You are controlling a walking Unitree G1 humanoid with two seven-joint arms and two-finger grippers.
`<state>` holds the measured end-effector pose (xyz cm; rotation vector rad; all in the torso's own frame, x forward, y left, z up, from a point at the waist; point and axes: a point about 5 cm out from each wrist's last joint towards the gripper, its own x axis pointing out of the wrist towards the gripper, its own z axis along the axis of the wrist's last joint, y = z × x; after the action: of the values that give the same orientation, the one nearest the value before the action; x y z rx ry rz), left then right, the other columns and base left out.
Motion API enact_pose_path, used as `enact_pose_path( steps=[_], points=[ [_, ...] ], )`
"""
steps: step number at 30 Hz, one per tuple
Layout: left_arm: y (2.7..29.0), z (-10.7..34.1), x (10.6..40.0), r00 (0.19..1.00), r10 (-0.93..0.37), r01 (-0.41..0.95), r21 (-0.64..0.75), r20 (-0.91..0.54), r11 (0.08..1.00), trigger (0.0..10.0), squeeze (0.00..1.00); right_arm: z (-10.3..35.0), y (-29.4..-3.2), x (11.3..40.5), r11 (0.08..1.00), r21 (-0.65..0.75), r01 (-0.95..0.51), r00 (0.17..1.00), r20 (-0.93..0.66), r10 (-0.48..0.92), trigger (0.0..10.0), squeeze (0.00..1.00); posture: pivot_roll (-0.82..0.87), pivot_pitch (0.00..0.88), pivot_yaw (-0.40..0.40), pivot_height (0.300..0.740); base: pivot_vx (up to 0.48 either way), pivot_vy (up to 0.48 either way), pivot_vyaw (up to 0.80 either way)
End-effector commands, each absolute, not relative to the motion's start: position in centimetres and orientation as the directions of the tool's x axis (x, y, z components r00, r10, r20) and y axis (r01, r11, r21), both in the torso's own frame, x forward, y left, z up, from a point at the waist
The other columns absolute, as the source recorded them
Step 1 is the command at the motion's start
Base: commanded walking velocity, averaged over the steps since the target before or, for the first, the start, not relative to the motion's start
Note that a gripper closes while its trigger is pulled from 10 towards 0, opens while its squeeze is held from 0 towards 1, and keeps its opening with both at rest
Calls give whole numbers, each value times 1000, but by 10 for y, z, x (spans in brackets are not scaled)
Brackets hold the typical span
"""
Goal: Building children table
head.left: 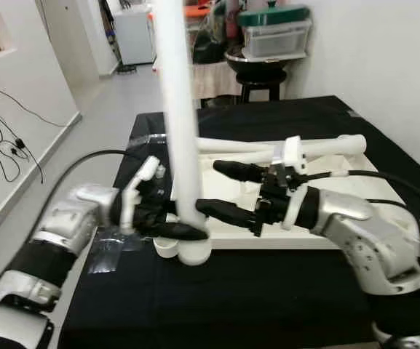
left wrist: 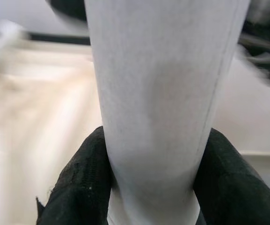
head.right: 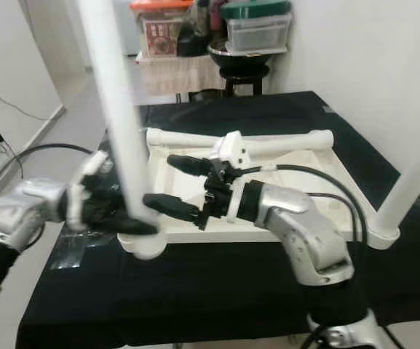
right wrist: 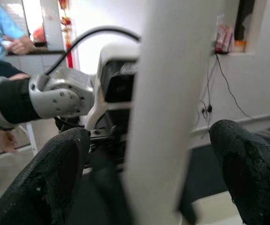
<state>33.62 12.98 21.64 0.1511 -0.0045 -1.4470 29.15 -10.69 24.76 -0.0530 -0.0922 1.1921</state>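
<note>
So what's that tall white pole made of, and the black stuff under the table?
The tall white pole looks like smooth painted wood or plastic; its matte, even surface leaves that open. The left gripper is clamped on it. The black cover under the white tabletop looks like soft cloth, dull and unshiny.

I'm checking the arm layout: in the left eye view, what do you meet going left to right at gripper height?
Left gripper → upright white table leg → right gripper → right forearm, over the white tabletop.
</note>
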Motion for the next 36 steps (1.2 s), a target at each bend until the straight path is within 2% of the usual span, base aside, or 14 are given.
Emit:
enact_pose_path(
  steps=[1,3,4,6,11,13,15,18,19,21,23,29,35,36],
  points=[
    [136,230,345,218,-975,961,186,-47,206,0,0,248,-105,298,411,-98,-907,408,41,912,10000,0,-24,0,47,740,0,0,0],
    [137,242,361,343,-939,914,220,36,342,0,0,246,-109,312,512,-79,-856,510,37,859,10000,0,-21,0,50,740,0,0,0],
    [137,242,361,343,-939,914,220,36,342,0,0,246,-109,312,512,-79,-856,510,37,859,10000,0,-21,0,50,740,0,0,0],
    [140,247,374,428,-900,877,205,82,435,0,0,243,-113,321,578,-56,-814,577,33,816,10000,0,-25,0,54,740,0,0,0],
    [138,247,377,438,-894,873,194,93,447,0,0,242,-114,322,586,-48,-809,585,33,810,10000,0,-27,0,55,740,0,0,0],
    [133,245,377,418,-903,884,185,99,429,0,0,241,-114,320,581,-47,-813,580,33,814,10000,0,-28,0,56,740,0,0,0],
    [121,240,370,307,-946,933,160,107,321,0,0,242,-114,315,544,-51,-837,543,47,839,10000,0,-28,0,57,740,0,0,0],
    [111,229,352,83,-994,989,117,70,90,118,0,251,-117,303,447,-74,-891,441,92,893,10000,0,-27,0,57,740,0,0,0],
    [111,229,352,83,-994,989,117,70,90,118,0,251,-117,303,447,-74,-891,441,92,893,10000,0,-27,0,57,740,0,0,0],
    [108,224,341,-9,-999,995,100,38,-5,706,0,255,-120,296,391,-89,-916,382,100,919,10000,0,-25,0,56,740,0,0,0],
    [107,218,332,-78,-997,993,89,10,-76,784,0,256,-122,289,330,-102,-938,322,92,942,10000,0,-24,0,54,740,0,0,0],
    [104,209,322,-110,-994,988,109,-22,-112,1137,0,254,-120,282,280,-99,-955,272,80,959,10000,0,-24,0,52,740,0,0,0],
    [100,209,319,-109,-994,983,148,-25,-111,1098,0,250,-115,282,276,-86,-957,272,62,960,10000,0,-23,0,49,740,0,0,0],
    [97,211,318,-118,-993,978,168,-22,-120,1451,0,247,-112,284,286,-77,-955,284,47,958,10000,0,-23,0,48,740,0,0,0]
  ],
)
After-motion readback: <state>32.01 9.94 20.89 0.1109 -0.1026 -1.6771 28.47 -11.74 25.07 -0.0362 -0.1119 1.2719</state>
